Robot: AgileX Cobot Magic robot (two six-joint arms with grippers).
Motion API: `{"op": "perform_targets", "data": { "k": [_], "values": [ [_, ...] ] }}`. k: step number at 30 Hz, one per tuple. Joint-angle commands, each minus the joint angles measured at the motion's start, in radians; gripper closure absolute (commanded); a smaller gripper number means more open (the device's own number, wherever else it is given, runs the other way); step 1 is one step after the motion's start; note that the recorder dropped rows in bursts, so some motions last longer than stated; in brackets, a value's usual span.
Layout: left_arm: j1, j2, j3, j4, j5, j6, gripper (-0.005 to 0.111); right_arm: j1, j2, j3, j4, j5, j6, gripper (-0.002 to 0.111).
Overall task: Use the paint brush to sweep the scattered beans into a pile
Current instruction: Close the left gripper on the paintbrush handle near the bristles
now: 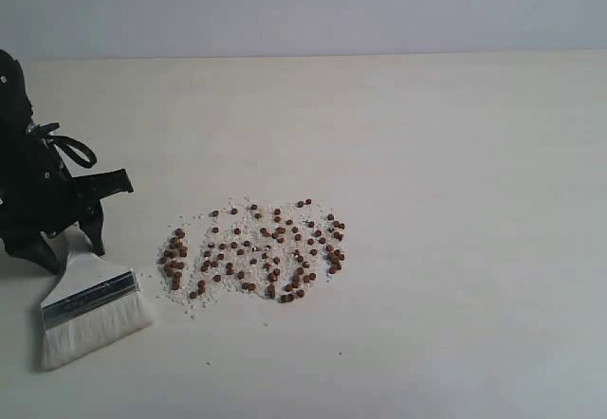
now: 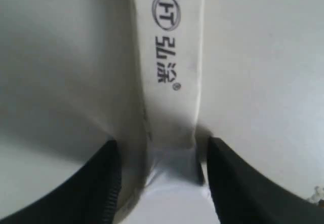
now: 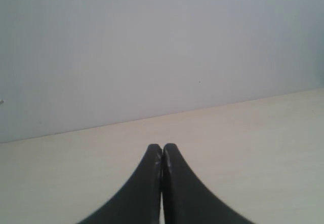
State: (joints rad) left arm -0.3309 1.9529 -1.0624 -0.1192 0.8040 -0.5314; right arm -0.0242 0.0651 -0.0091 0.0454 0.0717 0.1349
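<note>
White and cream against pale beige: seeing, in the exterior view, the paint brush [image 1: 93, 310] lying flat on the table [image 1: 427, 154] toward its near left corner, bristles pointing at the near edge, handle running back toward the left edge. Finding the left gripper [image 1: 71, 248] standing over that handle, jaws half open, one black finger reaching down on each side. Spotting the beans [image 1: 256, 253] lying scattered in a loose patch left of the table's middle, mingling with white crumbs [image 1: 185, 296], sitting near the bristles without touching them and well apart from the right edge.

Turning to the left wrist view: looking along the brush's white handle [image 2: 169, 82], carrying a black printed mark [image 2: 166, 19], passing between two black fingers [image 2: 101, 193]. Seeing a sliver of space on either side of the handle, so straddling rather than clamping.

Turning to the right wrist view: finding the right gripper [image 3: 162, 183] hanging above the table, fingers pressing together along their whole length, gripping nothing, facing the far edge and the grey wall [image 3: 152, 41] behind it.
</note>
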Motion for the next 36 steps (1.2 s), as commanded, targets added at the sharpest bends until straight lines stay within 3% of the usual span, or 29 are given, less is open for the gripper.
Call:
{"op": "perform_targets", "data": {
  "k": [1, 17, 19, 24, 30, 36],
  "values": [
    [-0.006, 0.013, -0.007, 0.004, -0.002, 0.000, 0.057, 0.001, -0.007, 0.004, 0.003, -0.010, 0.002, 0.108],
    [-0.006, 0.013, -0.007, 0.004, -0.013, 0.000, 0.057, 0.001, -0.007, 0.004, 0.003, -0.010, 0.002, 0.108],
    [-0.006, 0.013, -0.007, 0.006, -0.020, 0.000, 0.064, 0.001, -0.007, 0.004, 0.003, -0.010, 0.002, 0.108],
    [-0.006, 0.013, -0.007, 0.006, -0.027, 0.047, 0.102, 0.001, -0.007, 0.004, 0.003, -0.010, 0.002, 0.108],
    [-0.006, 0.013, -0.007, 0.006, -0.030, 0.197, 0.107, 0.001, -0.007, 0.004, 0.003, -0.010, 0.002, 0.108],
    [-0.006, 0.013, -0.007, 0.004, -0.030, 0.192, 0.107, 0.001, -0.007, 0.004, 0.003, -0.010, 0.002, 0.108]
  ]
}}
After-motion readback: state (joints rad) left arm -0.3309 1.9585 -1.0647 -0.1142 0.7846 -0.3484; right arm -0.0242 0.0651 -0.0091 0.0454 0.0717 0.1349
